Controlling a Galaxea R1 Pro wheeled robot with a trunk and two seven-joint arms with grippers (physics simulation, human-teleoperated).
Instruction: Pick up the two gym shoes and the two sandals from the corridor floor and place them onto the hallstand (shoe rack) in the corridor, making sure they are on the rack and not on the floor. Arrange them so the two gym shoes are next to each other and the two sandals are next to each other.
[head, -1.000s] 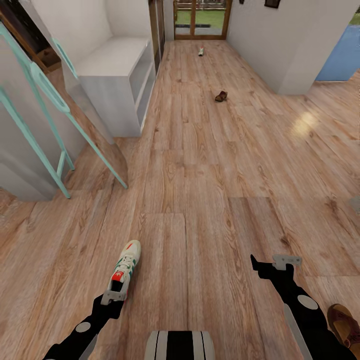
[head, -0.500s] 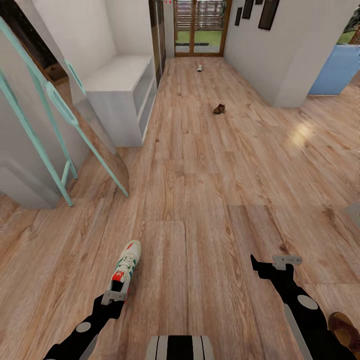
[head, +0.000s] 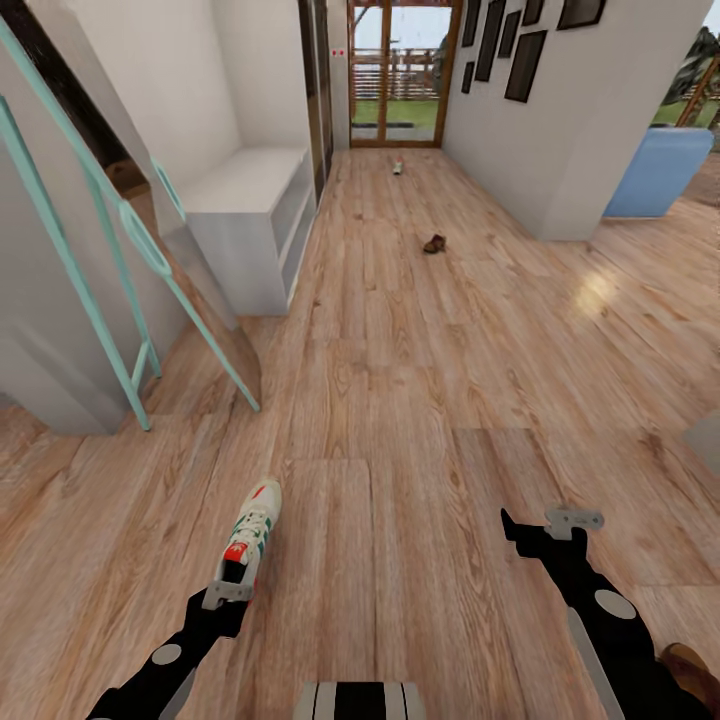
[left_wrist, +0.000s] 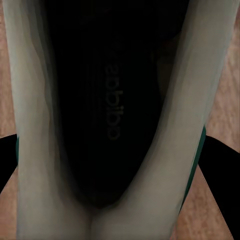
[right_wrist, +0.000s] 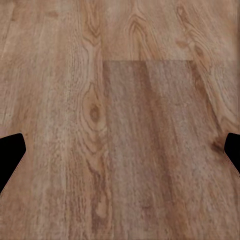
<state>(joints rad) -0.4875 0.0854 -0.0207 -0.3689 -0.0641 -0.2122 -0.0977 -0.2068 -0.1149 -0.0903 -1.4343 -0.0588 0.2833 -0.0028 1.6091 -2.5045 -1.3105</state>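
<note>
Head view: one gym shoe (head: 250, 541) sits at the left gripper (head: 226, 592), toe pointing away from the robot, heel at the fingers. Left wrist view: the shoe's dark insole (left_wrist: 107, 110) lies between its pale side walls, with the gripper's black fingertips (left_wrist: 220, 165) just outside those walls, so the left gripper appears clamped on the shoe's heel; whether the shoe is lifted off the floor (head: 400, 400) cannot be told.

Second gym shoe (head: 397, 167): far down the corridor, on the floor near the glass door (head: 404, 70), too small for detail. First sandal (head: 434, 244): on the floor, nearer than that shoe and slightly to the right. Second sandal (head: 690, 668): at the lower right corner of the head view, partly hidden behind the right arm.

Right gripper (head: 545, 525): released, jaws spread, holding nothing; in the right wrist view its fingertips (right_wrist: 10, 155) stand wide apart over bare planks (right_wrist: 125, 125).

Shoe rack (head: 240, 200): against the left wall, well ahead of the robot, white, flat top. Mint-framed mirror (head: 130, 240): leaning just in front of the rack. Framed pictures (head: 525, 65) hang on the right wall.
</note>
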